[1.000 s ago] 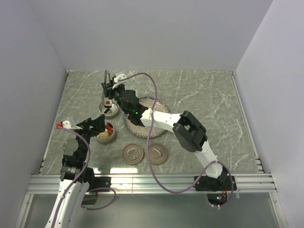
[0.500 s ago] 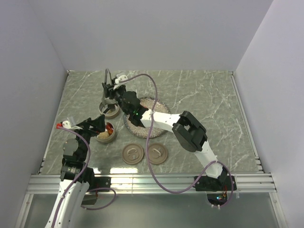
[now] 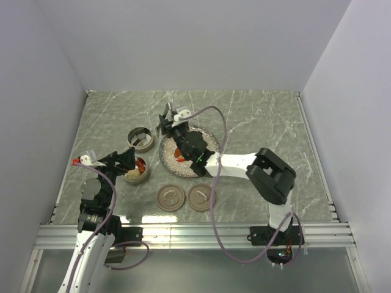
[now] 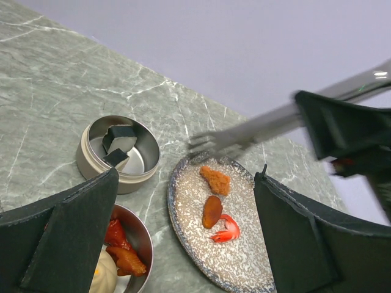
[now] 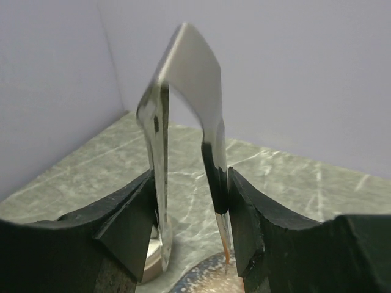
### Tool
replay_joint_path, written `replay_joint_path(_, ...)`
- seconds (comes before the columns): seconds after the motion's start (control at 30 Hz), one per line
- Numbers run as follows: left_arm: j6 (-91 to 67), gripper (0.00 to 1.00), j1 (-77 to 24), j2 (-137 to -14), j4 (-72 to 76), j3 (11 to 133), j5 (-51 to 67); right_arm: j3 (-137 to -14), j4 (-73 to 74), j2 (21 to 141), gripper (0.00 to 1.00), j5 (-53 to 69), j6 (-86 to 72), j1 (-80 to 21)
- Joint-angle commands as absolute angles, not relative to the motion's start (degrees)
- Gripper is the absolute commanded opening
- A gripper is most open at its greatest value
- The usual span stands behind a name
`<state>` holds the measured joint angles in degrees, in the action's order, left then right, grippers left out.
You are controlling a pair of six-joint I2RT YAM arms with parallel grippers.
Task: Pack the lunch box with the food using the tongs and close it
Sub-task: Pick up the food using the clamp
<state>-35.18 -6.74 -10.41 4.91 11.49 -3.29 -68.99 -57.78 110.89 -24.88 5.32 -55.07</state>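
Note:
My right gripper (image 3: 172, 126) is shut on the tongs (image 5: 183, 91), a finger pressing each arm. Their empty tips hover over the far rim of the speckled plate (image 4: 244, 268); they look blurred in the left wrist view. On the plate lie three food pieces: an orange crumbly chunk (image 4: 215, 180), a brown oval (image 4: 212, 210) and a red shrimp (image 4: 227, 229). The back lunch box tin (image 3: 140, 138) holds a pale and dark piece (image 4: 119, 141). The front tin (image 3: 135, 171) holds red pieces (image 4: 119, 241) and a beige ball (image 4: 104, 274). My left gripper (image 4: 186, 177) stands open above it, holding nothing.
Two round brown lids (image 3: 171, 197) (image 3: 200, 196) lie flat on the marble table in front of the plate. Grey walls close in the left, back and right. A purple cable (image 3: 211, 152) loops over the right arm.
The right arm swung right, carrying the tongs from the back tin to the plate's far rim. The white square piece left the tongs. The left arm stayed still.

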Motion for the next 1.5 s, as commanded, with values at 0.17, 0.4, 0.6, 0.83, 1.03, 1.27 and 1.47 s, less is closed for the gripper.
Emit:
replay_joint_path(0.17,-35.0,1.00,-6.8,-11.9,7.8,11.2,-2.6,-56.3,-67.5,97.7,0.55,-30.8,9.9,-54.8)
replay_joint_path(0.4,-34.9,0.99,-6.8,-12.4,8.4,11.1,-1.8,-52.4,-67.4,95.7,0.55,-34.4,9.1,-54.1)
replay_joint_path(0.6,-34.8,0.99,-6.8,-12.3,9.1,11.1,-1.4,-55.7,-69.0,100.2,0.54,-32.9,9.7,-52.5)
replay_joint_path(0.83,-34.7,0.99,-6.8,-13.1,9.5,11.1,-1.0,-60.1,-66.7,104.1,0.55,-29.1,7.3,-49.9)
replay_joint_path(1.03,-34.7,0.99,-6.8,-12.7,9.3,11.1,-1.1,-64.9,-63.2,108.5,0.55,-28.0,6.2,-48.7)
replay_joint_path(1.27,-34.7,1.00,-6.8,-12.7,9.2,11.2,-1.1,-67.0,-59.6,110.8,0.55,-29.0,4.8,-48.2)
replay_joint_path(1.47,-34.7,0.99,-6.8,-12.7,9.3,11.2,-1.1,-68.9,-56.5,112.8,0.54,-29.4,4.2,-47.3)
